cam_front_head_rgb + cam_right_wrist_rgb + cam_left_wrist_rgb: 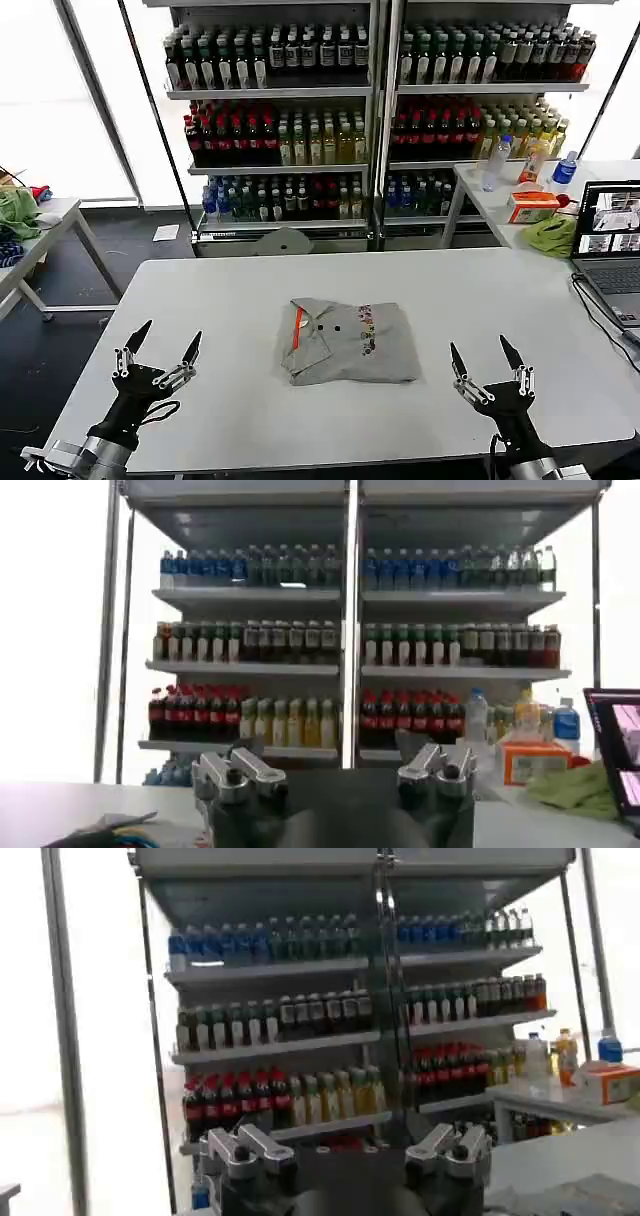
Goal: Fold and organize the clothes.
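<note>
Laptop (pixel 612 240) cut off at edge; bottle labels (pixel 300 140) unreadable.

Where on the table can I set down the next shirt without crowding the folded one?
Bare tabletop lies between the folded grey shirt and the open left gripper, and between the shirt and the open right gripper. The far right is crowded by the laptop.

1 folded shirt (pixel 350 341) lies mid bench (pixel 240 290). Left gripper (pixel 161 348) sits near the front-left edge, right gripper (pixel 485 355) front-right, both apart from it. Laptop (pixel 610 240) at bench's right; drink shelves (pixel 290 110) behind.
</note>
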